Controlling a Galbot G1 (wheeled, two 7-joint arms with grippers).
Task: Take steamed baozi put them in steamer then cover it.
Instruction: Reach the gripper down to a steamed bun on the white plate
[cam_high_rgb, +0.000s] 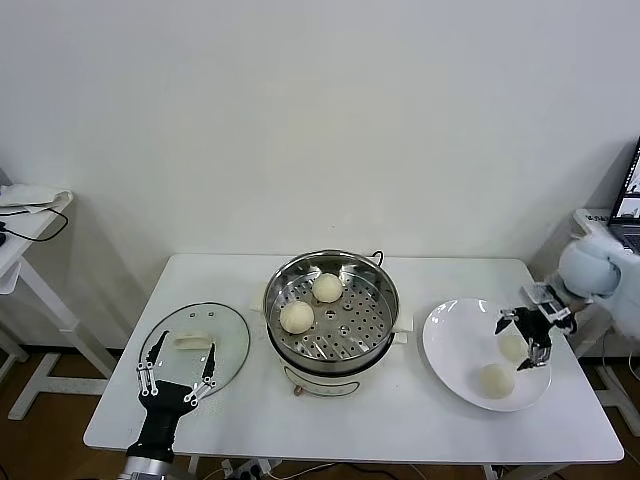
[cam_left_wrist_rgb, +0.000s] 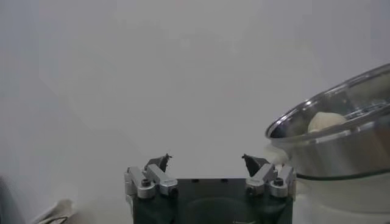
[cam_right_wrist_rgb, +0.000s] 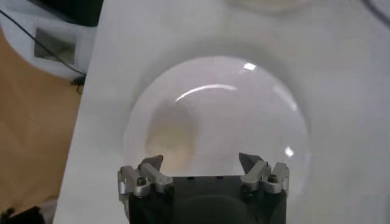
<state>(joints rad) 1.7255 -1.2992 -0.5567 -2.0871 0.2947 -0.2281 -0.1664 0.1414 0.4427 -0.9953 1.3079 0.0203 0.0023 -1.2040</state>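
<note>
Baozi in steamer: two steamed baozi (cam_high_rgb: 327, 287) sit on the holey tray inside the steamer (cam_high_rgb: 372, 283), near its left and back side.
Baozi on plate: two more lie on the white plate (cam_high_rgb: 450, 345), on its right part.
Steamer: it stands in the middle of the white bench (cam_high_rgb: 400, 425), with no lid on.
Cover: the glass cover (cam_high_rgb: 235, 335) lies flat on the bench, left of the steamer.
Right gripper (cam_high_rgb: 524, 340): its fingers are spread apart, right over the baozi on the plate, holding nothing.
Left gripper (cam_high_rgb: 178, 371): fingers apart, holding nothing, over the near edge of the cover.
</note>
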